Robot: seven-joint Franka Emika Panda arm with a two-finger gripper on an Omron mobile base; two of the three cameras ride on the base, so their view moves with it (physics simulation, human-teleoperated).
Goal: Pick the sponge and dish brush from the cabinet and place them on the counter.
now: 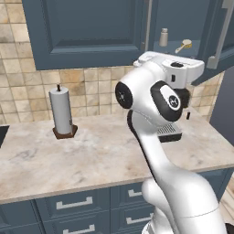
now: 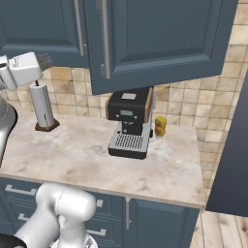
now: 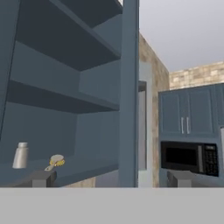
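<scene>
The cabinet (image 1: pixel 91 32) stands with its right door (image 1: pixel 219 36) swung open. On its lowest shelf lies the dish brush (image 1: pixel 183 46), with a tan rounded head and a thin handle; the hand view has the brush (image 3: pixel 55 162) at lower left. A grey shaker (image 3: pixel 20 155) stands just left of it. My gripper (image 3: pixel 110 179) is open, its fingertips (image 3: pixel 42 178) far apart with nothing between them, and it points into the cabinet from just above and in front of the shelf. The sponge is out of view. The beige counter (image 1: pixel 91 155) lies below.
A paper towel holder (image 1: pixel 61 112) stands at the counter's back left. A black coffee machine (image 2: pixel 128 123) and a small yellow item (image 2: pixel 160 127) sit under the open door (image 2: pixel 160 43). A microwave (image 3: pixel 188 157) shows beyond the door edge (image 3: pixel 130 92).
</scene>
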